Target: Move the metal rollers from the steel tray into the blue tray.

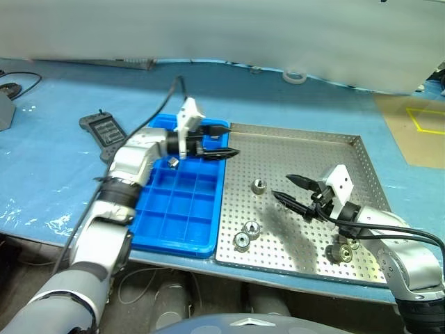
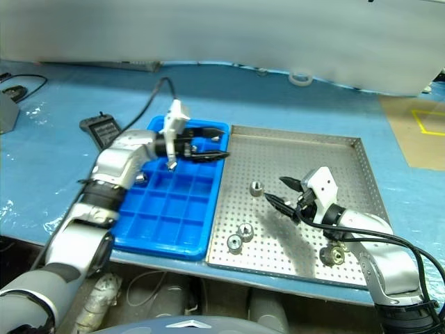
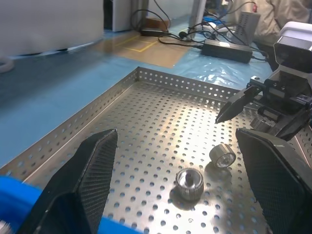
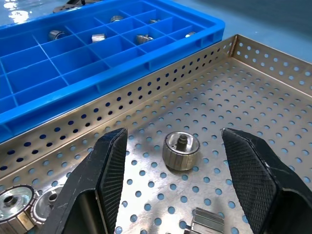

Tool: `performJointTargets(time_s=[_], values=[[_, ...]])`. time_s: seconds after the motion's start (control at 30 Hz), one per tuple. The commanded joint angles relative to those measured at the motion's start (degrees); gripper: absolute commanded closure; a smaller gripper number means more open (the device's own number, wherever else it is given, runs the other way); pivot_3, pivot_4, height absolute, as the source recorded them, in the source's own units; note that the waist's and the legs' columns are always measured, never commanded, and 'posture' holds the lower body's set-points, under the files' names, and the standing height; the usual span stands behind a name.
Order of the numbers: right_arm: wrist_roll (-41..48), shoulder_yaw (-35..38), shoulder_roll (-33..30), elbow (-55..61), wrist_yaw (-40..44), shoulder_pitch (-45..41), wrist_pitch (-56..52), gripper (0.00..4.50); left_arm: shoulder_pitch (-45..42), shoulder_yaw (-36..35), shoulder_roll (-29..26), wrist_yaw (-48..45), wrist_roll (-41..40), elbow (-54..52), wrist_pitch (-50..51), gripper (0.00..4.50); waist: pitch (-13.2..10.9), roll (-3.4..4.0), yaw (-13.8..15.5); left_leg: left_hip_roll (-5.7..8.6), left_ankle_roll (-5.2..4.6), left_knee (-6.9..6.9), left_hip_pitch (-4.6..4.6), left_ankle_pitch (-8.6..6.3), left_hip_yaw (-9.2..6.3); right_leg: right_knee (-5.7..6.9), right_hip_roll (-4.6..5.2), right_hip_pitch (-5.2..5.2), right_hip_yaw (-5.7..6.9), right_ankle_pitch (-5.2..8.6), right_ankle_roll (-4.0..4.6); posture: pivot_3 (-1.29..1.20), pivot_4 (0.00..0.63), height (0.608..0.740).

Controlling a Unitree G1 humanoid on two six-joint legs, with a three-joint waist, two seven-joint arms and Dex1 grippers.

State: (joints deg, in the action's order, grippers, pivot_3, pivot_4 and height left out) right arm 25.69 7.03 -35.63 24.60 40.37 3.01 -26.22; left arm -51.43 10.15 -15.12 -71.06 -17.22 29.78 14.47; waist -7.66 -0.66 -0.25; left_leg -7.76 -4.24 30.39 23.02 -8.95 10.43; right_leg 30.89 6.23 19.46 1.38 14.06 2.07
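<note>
Both arms reach level with jaws apart and empty: left gripper (image 1: 224,140) over the blue tray (image 1: 182,221) rim, right gripper (image 1: 290,191) facing a metal roller (image 4: 180,150) in the steel tray (image 1: 348,149).

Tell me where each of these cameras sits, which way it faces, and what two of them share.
Head stereo pair: on the head, looking forward and down at the blue tray and steel tray; both arms show, left gripper and right gripper open.
Left wrist: along its own fingers, over the steel tray, facing the right gripper.
Right wrist: along its own fingers, low over the steel tray, toward the blue tray.
Shared: both wrist views show the lone upright roller.
</note>
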Motion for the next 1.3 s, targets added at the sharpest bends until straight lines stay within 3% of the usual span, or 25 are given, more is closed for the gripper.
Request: performJointTargets(time_s=[0.03, 0.3, 0.47, 0.87, 1.17, 1.3], values=[[1.0, 3.4, -0.4, 2.7, -0.8, -0.1, 0.8, 1.3, -3.7, 4.9, 3.0, -2.9, 5.8, 8.9, -7.1, 0.43, 0.0, 0.0, -0.4, 0.0, -0.05, 0.02, 0.01, -0.03, 0.02, 0.0, 0.01, -0.01, 0.0, 0.0, 0.0, -0.34, 0.15, 0.74], [2.1, 6.7, -0.1, 10.2, -4.5, 4.6, -2.3, 1.3, -7.5, 10.2, 8.6, -6.2, 15.0, 24.0, -21.9, 0.43, 0.0, 0.0, -0.8, -0.04, -0.09, 0.04, 0.02, -0.05, 0.03, 0.0, 0.02, 0.0, 0.05, 0.0, 0.0, -0.43, 0.15, 0.74], [1.9, 6.4, 1.0, 13.3, -7.6, 7.2, -3.8, 1.3, -10.5, 9.9, 10.7, -3.8, 18.5, 30.6, -24.5, 0.43, 0.0, 0.0, -0.9, -0.03, 0.0, 0.15, -0.01, -0.14, 0.04, -0.06, 0.05, -0.1, 0.03, 0.0, 0.0, -0.46, 0.15, 0.74], [-1.4, 5.1, 2.8, 13.3, -10.6, 10.6, -1.5, 1.3, -13.3, 10.1, 17.2, 10.4, 27.5, 41.2, -22.7, 0.43, 0.0, 0.0, -2.5, -0.03, -0.09, 0.26, 0.05, -0.26, 0.04, -0.11, 0.06, -0.12, 0.03, 0.0, 0.0, -0.49, 0.15, 0.74], [-4.6, 2.9, 4.2, 11.7, -11.7, 9.7, -0.2, 1.3, -12.8, 10.8, 17.9, 16.6, 31.9, 44.0, -20.5, 0.43, 0.0, -0.01, -3.8, -0.01, -0.1, 0.29, 0.06, -0.29, 0.04, -0.16, 0.08, -0.15, 0.03, 0.01, -0.01, -0.5, 0.15, 0.74], [-4.8, 2.3, 4.6, 12.6, -12.4, 9.0, -1.2, 1.26, -12.6, 10.5, 17.3, 15.9, 32.0, 43.9, -20.5, 1.25, 0.0, -0.02, -3.9, -0.02, -0.1, 0.29, 0.04, -0.29, 0.04, -0.19, 0.08, -0.14, 0.02, 0.01, -0.01, -0.51, 0.15, 0.74]])
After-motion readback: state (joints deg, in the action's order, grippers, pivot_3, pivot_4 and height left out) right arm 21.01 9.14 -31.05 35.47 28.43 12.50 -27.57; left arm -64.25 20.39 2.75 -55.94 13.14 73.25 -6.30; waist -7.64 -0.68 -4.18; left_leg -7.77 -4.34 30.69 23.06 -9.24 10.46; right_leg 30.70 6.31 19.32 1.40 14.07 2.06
